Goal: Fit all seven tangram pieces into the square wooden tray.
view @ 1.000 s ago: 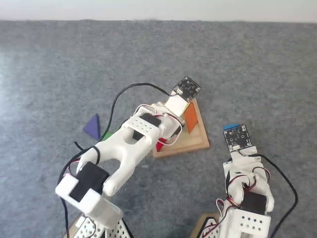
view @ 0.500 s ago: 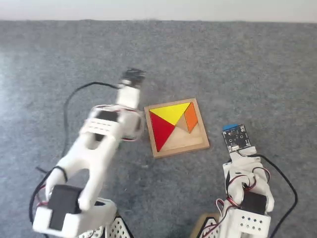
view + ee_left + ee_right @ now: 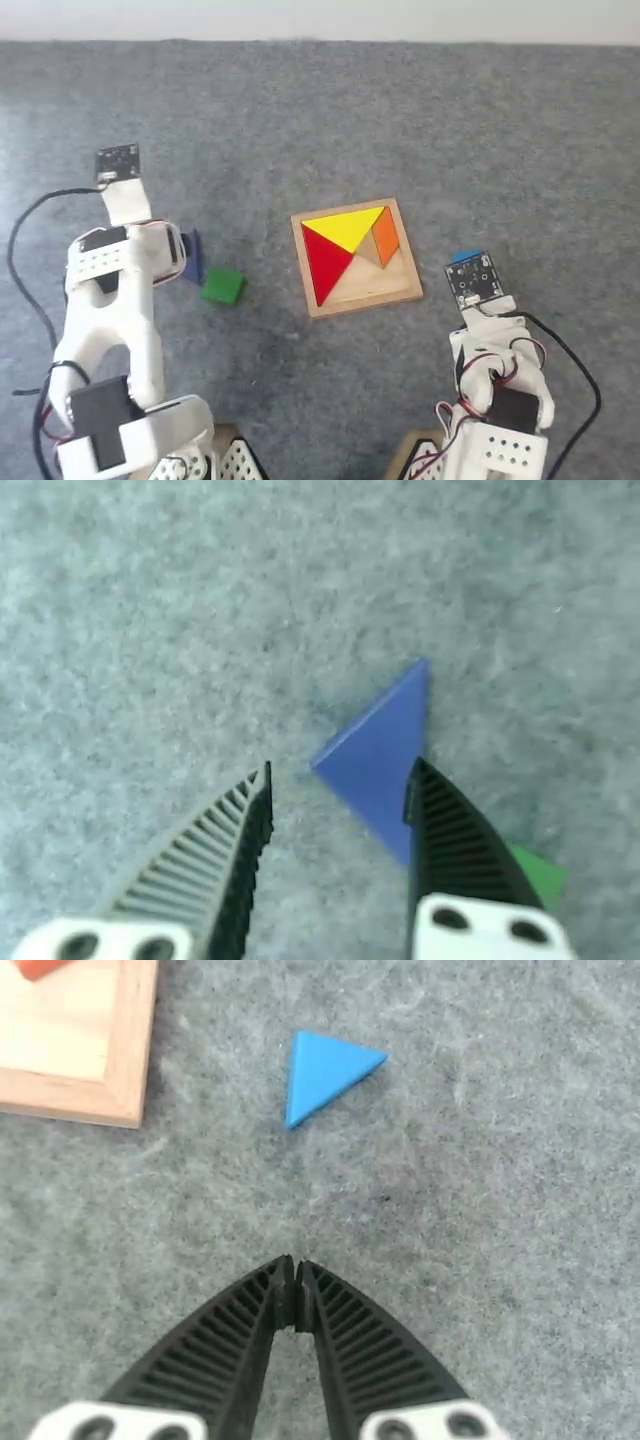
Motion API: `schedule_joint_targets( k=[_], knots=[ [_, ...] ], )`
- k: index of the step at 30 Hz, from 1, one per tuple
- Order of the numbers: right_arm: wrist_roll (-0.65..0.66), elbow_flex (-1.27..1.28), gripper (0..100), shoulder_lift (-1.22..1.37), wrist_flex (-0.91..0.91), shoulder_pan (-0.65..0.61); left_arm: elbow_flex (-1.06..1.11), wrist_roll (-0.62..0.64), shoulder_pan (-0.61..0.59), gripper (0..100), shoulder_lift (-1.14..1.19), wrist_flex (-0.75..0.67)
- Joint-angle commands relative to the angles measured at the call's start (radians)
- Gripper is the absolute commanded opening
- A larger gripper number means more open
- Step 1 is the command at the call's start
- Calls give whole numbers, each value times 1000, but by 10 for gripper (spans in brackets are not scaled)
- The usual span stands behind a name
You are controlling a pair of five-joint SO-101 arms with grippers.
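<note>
The square wooden tray (image 3: 408, 282) lies mid-table and holds a red triangle (image 3: 325, 262), a yellow triangle (image 3: 346, 228) and an orange piece (image 3: 385, 236). A dark blue triangle (image 3: 380, 748) lies on the carpet to its left, with a green square (image 3: 222, 286) just beside it. My left gripper (image 3: 340, 790) hovers open over the blue triangle, one finger past its edge. A light blue triangle (image 3: 322, 1073) lies right of the tray corner (image 3: 128, 1080). My right gripper (image 3: 293, 1278) is shut and holds nothing, a short way back from that triangle.
Grey carpet covers the table. The left arm (image 3: 110, 290) stands at the far left, the right arm (image 3: 495, 380) at the lower right. A black cable (image 3: 25, 250) loops beside the left arm.
The left arm has swung from over the tray far to the left, uncovering the tray, and now sits above the dark blue triangle. The right arm has not moved.
</note>
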Motion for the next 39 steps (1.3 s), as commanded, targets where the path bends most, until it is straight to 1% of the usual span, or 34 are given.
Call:
schedule_joint_targets(
  k=[1,5,6,9,11,14,17,18,23,25,27,30,32,34,37,39],
  knots=[
    [11,18,9,-2,7,-7,-61,21,-5,214,-46,5],
    [12,18,10,-4,-2,-2,-79,167,55,215,-52,9],
    [12,18,17,-10,-2,-1,-84,187,78,215,-52,9],
    [15,18,78,-4,-47,1,-87,196,160,215,-52,9],
    [18,6,86,-1,-62,1,-84,192,192,214,-52,8],
    [11,-41,58,1,-62,-1,-81,192,186,214,-46,9],
    [-69,-52,54,1,-38,-35,-79,190,167,215,-52,8],
    [-75,-41,54,1,-27,-53,-79,190,167,215,-51,6],
    [-51,17,55,-4,-13,-67,-88,184,95,217,-43,3],
    [-52,17,55,-7,-13,-67,-81,143,87,217,-41,3],
    [-52,17,55,-7,-13,-68,-67,69,112,216,-44,9],
    [-52,17,55,-4,-13,-67,-48,-98,209,214,-51,25],
    [-52,17,55,-2,-13,-67,-77,-186,273,214,-43,81],
    [-51,17,55,-2,-13,-67,-113,-190,278,217,-41,152],
    [-51,17,55,-2,-13,-67,-133,-204,244,240,-37,252],
    [-51,17,55,-2,-13,-67,-136,-256,249,259,-14,299]
  ],
)
